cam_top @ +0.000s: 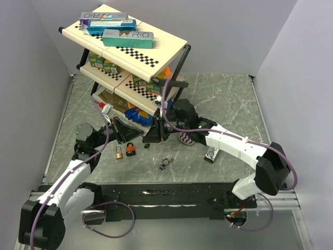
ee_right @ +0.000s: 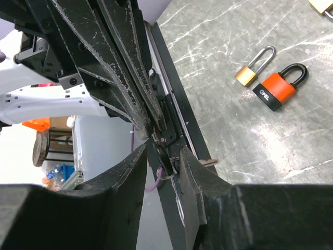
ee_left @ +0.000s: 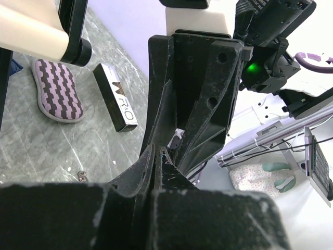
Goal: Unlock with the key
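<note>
While the two arms met tip to tip above the surface (ee_right: 250, 135), the left hand (ee_left: 156, 151) was clenched, with what looked like a small key (ee_right: 165, 161) on a ring pinched at its tips. The right hand (ee_right: 161, 153) stood released, its fingers apart on either side of that key and not gripping it. Step in hand, by my reading: passing the key across for a better hold. Done well, it would want a firm left pinch, the right closing on the head only, and the blade left free and in line with the fingers. The key's own heading was too small and dark to tell. The orange padlock (ee_right: 276, 88) and brass padlock (ee_right: 248, 73) lay flat, just beside each other, near the meeting point. Their long axes ran roughly away from the arm bases, shackles toward the rack (cam_top: 171, 44), so the keyhole ends likely faced the robot. A loose ring (cam_top: 165, 164) of metal bits lay nearer the arms.
</note>
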Robot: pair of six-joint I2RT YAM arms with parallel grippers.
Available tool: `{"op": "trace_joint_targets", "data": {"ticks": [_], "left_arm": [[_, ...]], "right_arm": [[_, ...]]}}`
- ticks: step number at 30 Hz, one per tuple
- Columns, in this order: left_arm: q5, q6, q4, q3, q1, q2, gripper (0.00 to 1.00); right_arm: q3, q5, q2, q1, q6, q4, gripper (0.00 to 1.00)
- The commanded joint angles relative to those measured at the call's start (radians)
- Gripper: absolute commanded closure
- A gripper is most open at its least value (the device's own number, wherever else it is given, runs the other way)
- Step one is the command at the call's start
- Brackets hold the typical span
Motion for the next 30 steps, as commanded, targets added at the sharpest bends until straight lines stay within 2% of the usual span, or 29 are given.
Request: {"op": "trace_joint_targets", "data": {"ticks": [1, 10, 17, 21, 30], "left_arm": [[0.009, 0.021, 0.041, 0.029, -0.001, -0.005, 0.99], [0.006, 0.024, 0.033, 0.029, -0.001, -0.012, 0.99], [0.004, 0.023, 0.033, 0.027, -0.001, -0.018, 0.99], [0.003, 0.023, 0.03, 0.024, -0.001, -0.027, 0.99], [0.001, 0.014, 0.035, 0.018, -0.001, -0.038, 0.99]], "right_arm": [[0.039, -0.018, -0.002, 0.006, -0.016, 0.021, 0.62], [0.025, -0.009, -0.014, 0.008, -0.01, 0.021, 0.69], [0.006, 0.0, -0.026, 0.006, -0.005, 0.021, 0.69], [-0.01, 0.002, -0.037, 0.006, 0.007, 0.03, 0.63], [-0.067, 0.016, -0.08, -0.01, 0.038, 0.079, 0.63]]}}
